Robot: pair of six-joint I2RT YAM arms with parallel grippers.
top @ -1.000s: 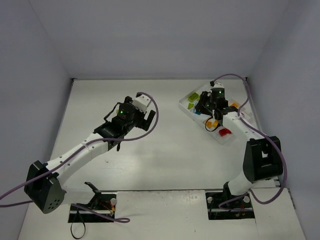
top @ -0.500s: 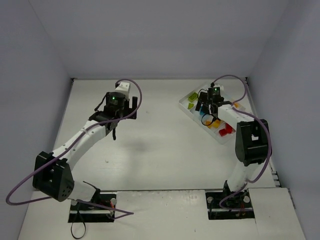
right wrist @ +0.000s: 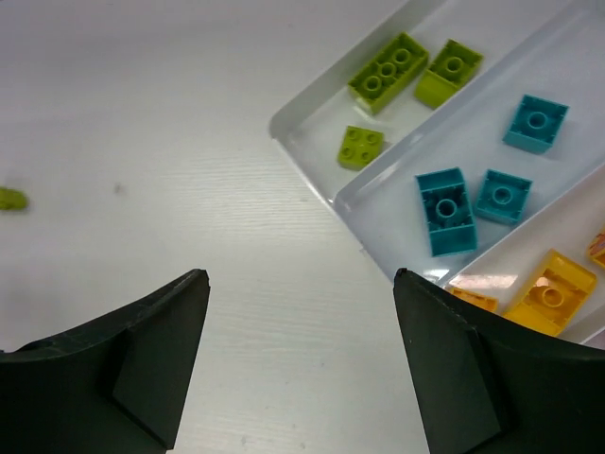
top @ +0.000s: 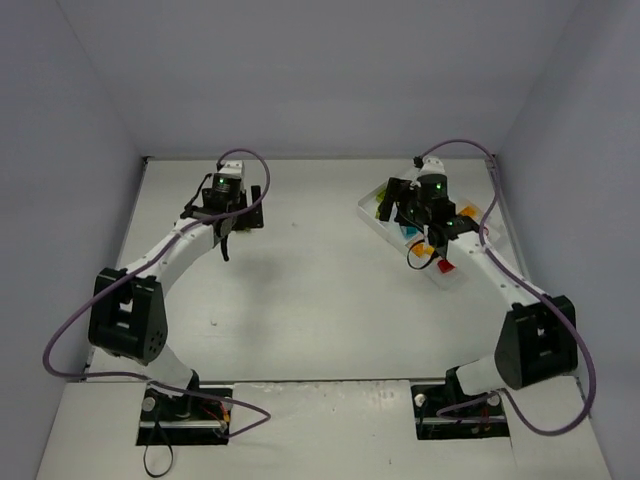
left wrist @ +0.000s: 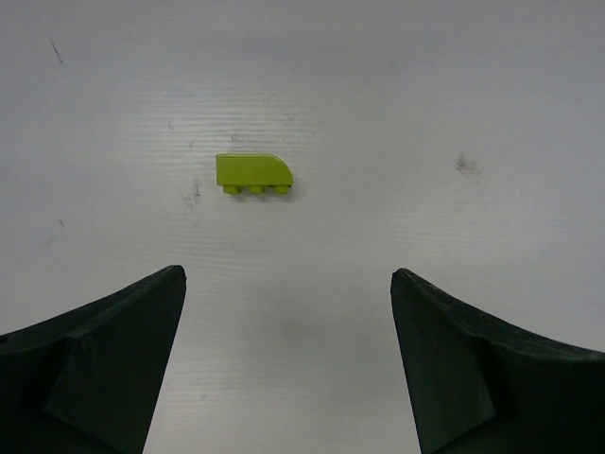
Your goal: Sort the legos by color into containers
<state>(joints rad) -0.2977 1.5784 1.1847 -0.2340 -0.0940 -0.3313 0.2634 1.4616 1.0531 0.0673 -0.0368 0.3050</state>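
Lime brick [left wrist: 253,173] is lying on the desk [left wrist: 473,95] before the left tool [left wrist: 286,276], which is hanging wide open. Right tool [right wrist: 301,279] is gaping empty over the tray [right wrist: 284,121] corner, legos [right wrist: 444,210] resting inside by colour.

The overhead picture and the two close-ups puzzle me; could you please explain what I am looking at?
Two robot arms stand at a white table, seen from above in the overhead view. Each close-up comes from a camera on one wrist; the dark wedges are that gripper's own fingers. The left gripper is open and empty, above one loose lime green brick. The right gripper, also open and empty, is by the white tray, whose compartments hold lime green bricks, teal bricks and orange-yellow bricks.
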